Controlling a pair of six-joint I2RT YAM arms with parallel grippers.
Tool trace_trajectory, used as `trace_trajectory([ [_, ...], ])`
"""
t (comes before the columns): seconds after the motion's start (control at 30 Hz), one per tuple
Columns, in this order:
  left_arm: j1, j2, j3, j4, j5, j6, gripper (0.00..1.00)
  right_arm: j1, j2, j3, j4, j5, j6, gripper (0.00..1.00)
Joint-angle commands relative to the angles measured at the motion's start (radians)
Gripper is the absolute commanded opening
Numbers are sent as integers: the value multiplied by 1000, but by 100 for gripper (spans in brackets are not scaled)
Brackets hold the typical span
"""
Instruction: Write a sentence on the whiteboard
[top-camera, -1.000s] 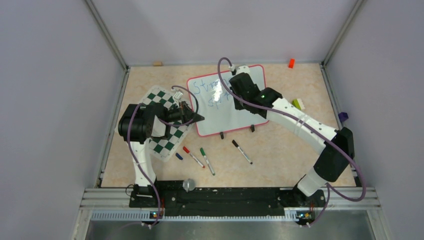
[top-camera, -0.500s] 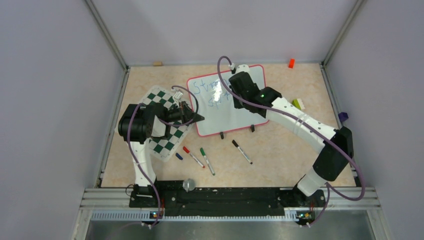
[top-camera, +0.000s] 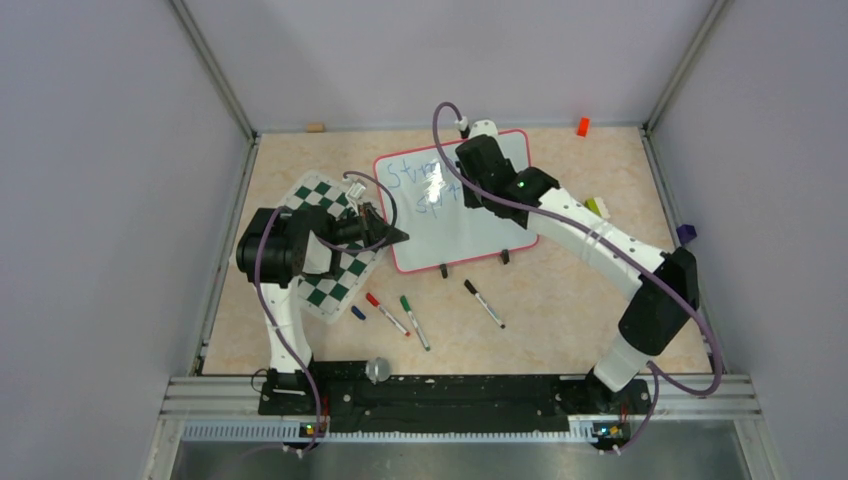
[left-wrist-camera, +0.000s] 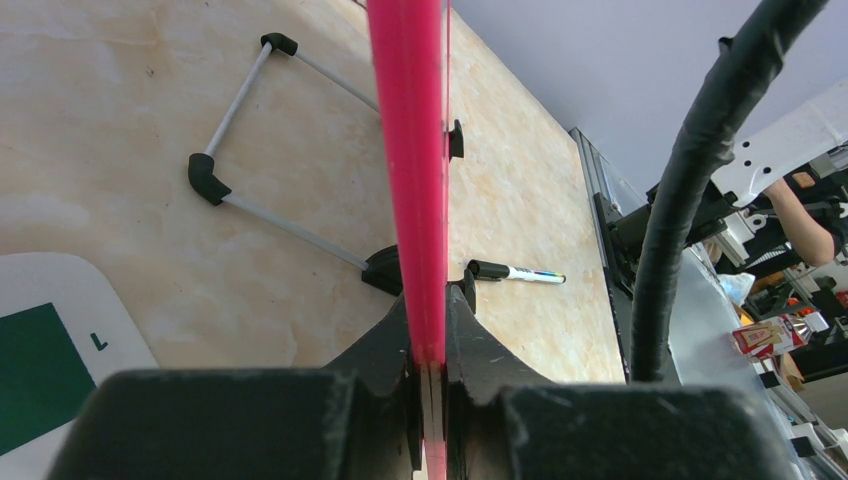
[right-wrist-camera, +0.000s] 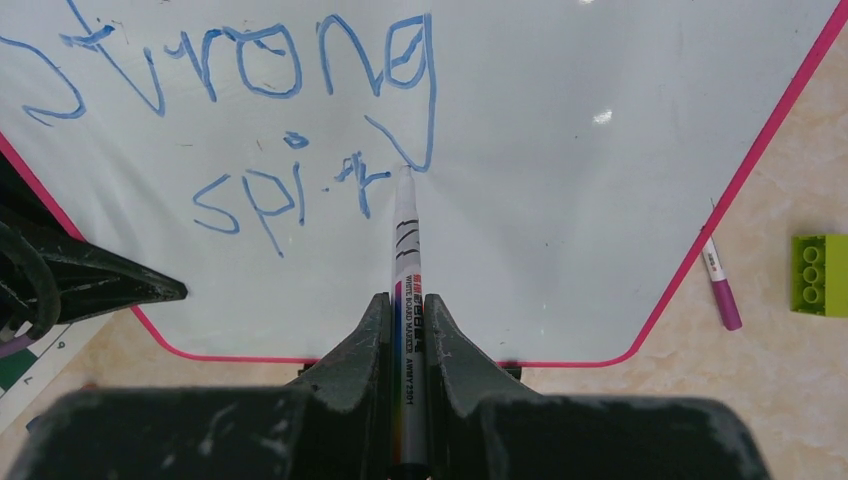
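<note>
The whiteboard (top-camera: 470, 215) with a red-pink frame lies at the table's back middle; it fills the right wrist view (right-wrist-camera: 560, 150). Blue writing on it reads "Strong" (right-wrist-camera: 250, 60) and below it "spi" plus a rough mark (right-wrist-camera: 290, 195). My right gripper (right-wrist-camera: 407, 305) is shut on a white marker (right-wrist-camera: 405, 240); its tip is at the board just right of the last mark, under the tail of the "g". My left gripper (left-wrist-camera: 428, 330) is shut on the board's pink frame (left-wrist-camera: 408, 150) at its left edge (top-camera: 393, 236).
A green-and-white chessboard mat (top-camera: 335, 250) lies under the left arm. Red (top-camera: 386, 312), green (top-camera: 414, 321) and black (top-camera: 484, 303) markers and a blue cap (top-camera: 357, 312) lie in front of the board. A purple marker (right-wrist-camera: 718, 282) and green brick (right-wrist-camera: 820, 274) lie right of it.
My right gripper with the marker has moved a little toward the back and left over the board. The left arm and the board have not moved.
</note>
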Motion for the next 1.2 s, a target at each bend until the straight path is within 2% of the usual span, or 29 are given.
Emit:
trace_trajectory([
  [0.0, 31, -13, -5, 101, -68, 75, 0, -15, 20, 64, 26, 9, -12, 0],
  [0.73, 31, -15, -4, 101, -69, 75, 0, -18, 47, 62, 13, -21, -7, 0],
  [1.0, 30, -15, -5, 101, -68, 75, 0, -22, 58, 74, 7, 22, -12, 0],
  [1.17, 31, -15, -5, 101, -69, 77, 0, -22, 63, 79, 19, -21, -21, 0],
])
